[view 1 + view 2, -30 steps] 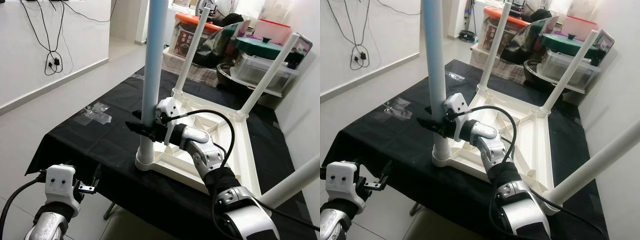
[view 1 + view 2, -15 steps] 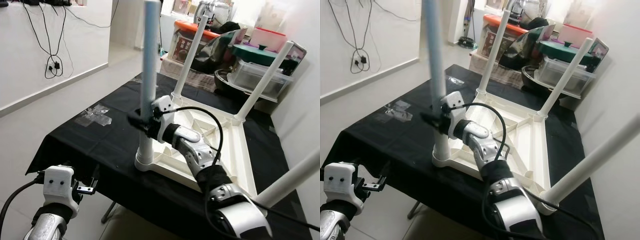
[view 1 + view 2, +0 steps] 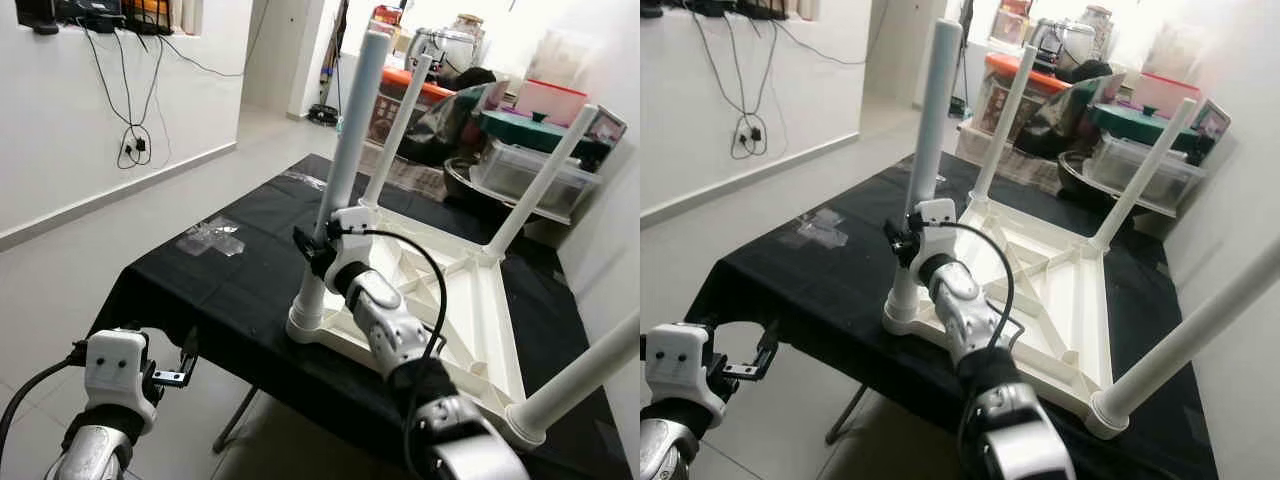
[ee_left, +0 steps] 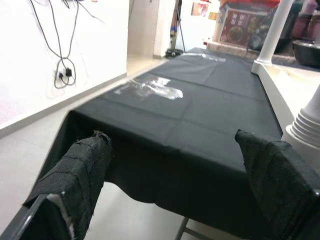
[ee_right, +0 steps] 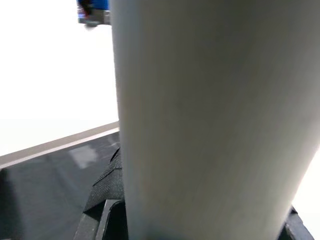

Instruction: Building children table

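the right gripper [image 3: 312, 245] is clamped around the near white cylindrical plastic leg [image 3: 348, 160] of the upturned white plastic children's table [image 3: 455, 300] on the black cloth [image 3: 230, 280]. the left gripper [image 4: 175, 190] hangs open, holding nothing, beside the cloth's edge.

An upturned tabletop [image 3: 470, 300] lies on the right half of the table [image 3: 240, 270], one leg [image 3: 350, 160] rising at each corner. The right end effector [image 3: 318, 248] meets the near-left leg. Tape [image 3: 212, 240] lies left of it. The left end effector [image 3: 165, 377] hangs before the table's near edge. Bins [image 3: 530, 170] stand behind.
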